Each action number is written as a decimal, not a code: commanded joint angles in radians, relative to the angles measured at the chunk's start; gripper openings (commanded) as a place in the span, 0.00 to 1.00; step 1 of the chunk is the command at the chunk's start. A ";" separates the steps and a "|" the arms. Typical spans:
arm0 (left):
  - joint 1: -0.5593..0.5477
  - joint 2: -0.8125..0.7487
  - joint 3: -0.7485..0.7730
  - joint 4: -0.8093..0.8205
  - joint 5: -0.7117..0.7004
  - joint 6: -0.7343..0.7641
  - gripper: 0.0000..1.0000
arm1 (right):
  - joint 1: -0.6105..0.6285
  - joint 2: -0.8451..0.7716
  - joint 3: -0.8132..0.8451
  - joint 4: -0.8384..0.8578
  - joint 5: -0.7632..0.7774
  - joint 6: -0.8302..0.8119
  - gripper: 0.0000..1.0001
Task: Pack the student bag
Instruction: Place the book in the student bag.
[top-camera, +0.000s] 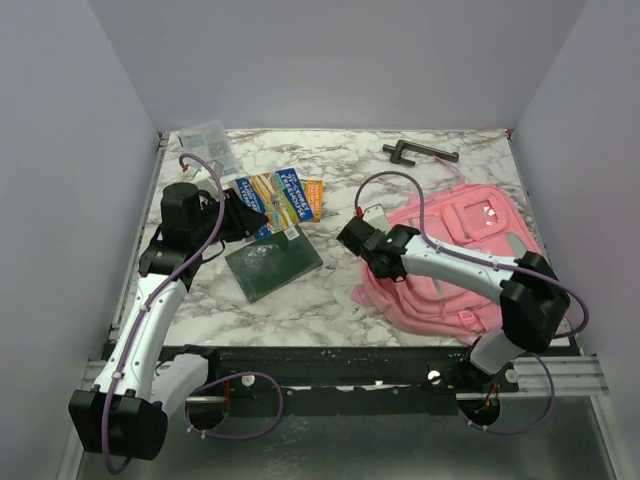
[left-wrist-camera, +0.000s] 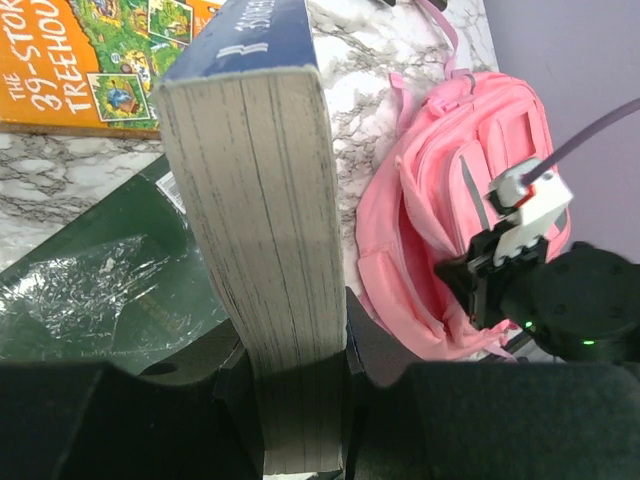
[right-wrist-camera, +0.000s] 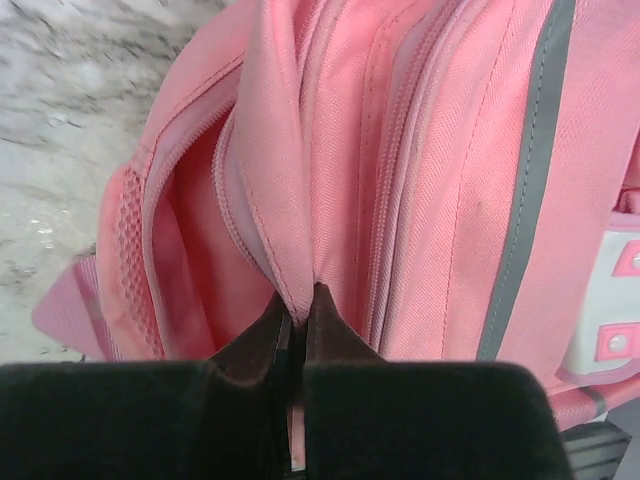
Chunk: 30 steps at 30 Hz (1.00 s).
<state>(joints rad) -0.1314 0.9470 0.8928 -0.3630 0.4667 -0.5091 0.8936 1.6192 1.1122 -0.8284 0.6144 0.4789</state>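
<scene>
- Right wrist view: the student bag (right-wrist-camera: 450, 150) fills the frame, pink with a grey trim strip. A fold of its fabric beside an open zip compartment is pinched in the right hand (right-wrist-camera: 297, 300), whose fingers are pressed together on the cloth.
- From above, the bag lies flat on the right part of the marble counter (top-camera: 330, 300), front pockets up, with the right arm reaching across it to its left edge.
- The left hand (left-wrist-camera: 295, 400) is clamped on a thick book (left-wrist-camera: 270, 230) with a blue cover. The book is held roughly flat, cover up, page edges toward the wrist camera, left of the bag and apart from it.
- A green book (top-camera: 272, 262) in crinkled clear wrap lies flat just below the held one.
- An orange book (left-wrist-camera: 90, 60) lies behind it.
- A black tool (top-camera: 418, 152) rests by the far edge, and a clear packet (top-camera: 205, 140) lies in the far-left corner.
</scene>
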 joint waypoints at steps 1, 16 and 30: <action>-0.008 0.005 0.020 0.090 0.098 -0.048 0.00 | -0.013 -0.155 0.121 0.022 0.041 -0.090 0.00; -0.316 -0.030 -0.212 0.386 0.107 -0.486 0.00 | -0.318 -0.359 0.305 0.148 -0.493 -0.263 0.00; -0.548 0.437 -0.037 0.724 -0.101 -0.736 0.00 | -0.331 -0.364 0.310 0.225 -0.674 -0.150 0.00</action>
<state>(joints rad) -0.6147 1.2846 0.7658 0.1051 0.4019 -1.1328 0.5671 1.2846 1.3632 -0.7517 0.0383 0.2993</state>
